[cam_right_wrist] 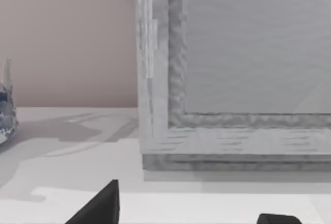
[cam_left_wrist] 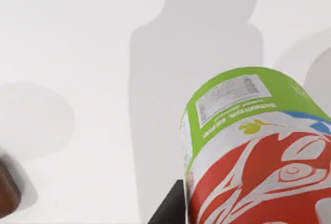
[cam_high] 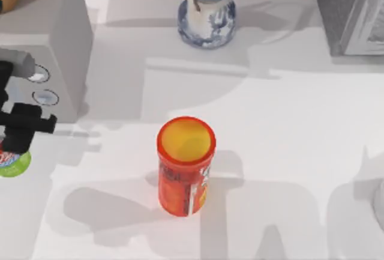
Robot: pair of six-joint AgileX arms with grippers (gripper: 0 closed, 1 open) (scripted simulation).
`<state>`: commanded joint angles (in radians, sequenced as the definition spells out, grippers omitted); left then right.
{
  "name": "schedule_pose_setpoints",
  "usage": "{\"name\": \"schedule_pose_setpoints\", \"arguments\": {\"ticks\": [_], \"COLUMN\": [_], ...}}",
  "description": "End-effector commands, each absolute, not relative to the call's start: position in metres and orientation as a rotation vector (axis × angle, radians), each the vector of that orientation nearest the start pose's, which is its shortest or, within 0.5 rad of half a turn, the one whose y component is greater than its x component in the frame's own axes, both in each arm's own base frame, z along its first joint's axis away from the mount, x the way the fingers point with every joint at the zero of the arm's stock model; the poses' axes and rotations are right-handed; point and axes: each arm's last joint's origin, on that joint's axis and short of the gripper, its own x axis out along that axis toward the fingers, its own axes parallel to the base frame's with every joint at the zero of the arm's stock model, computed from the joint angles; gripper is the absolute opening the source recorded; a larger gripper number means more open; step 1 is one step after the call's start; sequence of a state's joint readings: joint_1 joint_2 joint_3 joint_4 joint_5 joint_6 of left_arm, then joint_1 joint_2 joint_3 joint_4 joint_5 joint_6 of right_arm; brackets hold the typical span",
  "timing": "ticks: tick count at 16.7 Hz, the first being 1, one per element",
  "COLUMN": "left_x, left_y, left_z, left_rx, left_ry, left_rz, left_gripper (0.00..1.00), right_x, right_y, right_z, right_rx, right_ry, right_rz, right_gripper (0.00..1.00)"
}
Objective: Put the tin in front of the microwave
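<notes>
Tin [cam_left_wrist: 258,151] gripped in left claw [cam_high: 18,131] by microwave [cam_high: 54,44] front.

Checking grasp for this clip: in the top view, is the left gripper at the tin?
Yes: the left gripper sits over the tin at the table's left edge, beside the microwave.

Bright even light, soft grey shadows across white table [cam_high: 288,122], slight blur w/ no glare.

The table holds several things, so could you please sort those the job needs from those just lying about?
Needed:
small red-and-lime drinks tin, held by left gripper
light grey boxy microwave

Lying about:
orange-red canister with yellow lid
blue-and-white ceramic vase
darker grey box
</notes>
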<state>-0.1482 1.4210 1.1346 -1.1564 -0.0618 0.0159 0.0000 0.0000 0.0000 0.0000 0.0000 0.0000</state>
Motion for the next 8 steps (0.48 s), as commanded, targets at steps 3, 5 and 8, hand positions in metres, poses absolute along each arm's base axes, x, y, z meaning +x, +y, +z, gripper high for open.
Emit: {"name": "schedule_pose_setpoints", "arguments": {"ticks": [3,5,8], "left_x": [0.227,0.220,0.219], "left_y": [-0.004,0.006,0.007], "left_z": [0.223,0.211,0.209], "left_rx": [0.067,0.025,0.017], "left_ry": [1.522,1.561,1.569], "left_rz": [-0.032,-0.017,-0.015], "left_gripper": [0.00,0.00,0.00], "right_x": [0.106,0.106,0.106], "right_y": [-0.001,-0.001,-0.001], "right_z": [0.160,0.160,0.160], "right_rx": [0.000,0.000,0.000], "right_ry": [0.000,0.000,0.000], "right_rz": [0.000,0.000,0.000], "right_gripper": [1.00,1.00,1.00]}}
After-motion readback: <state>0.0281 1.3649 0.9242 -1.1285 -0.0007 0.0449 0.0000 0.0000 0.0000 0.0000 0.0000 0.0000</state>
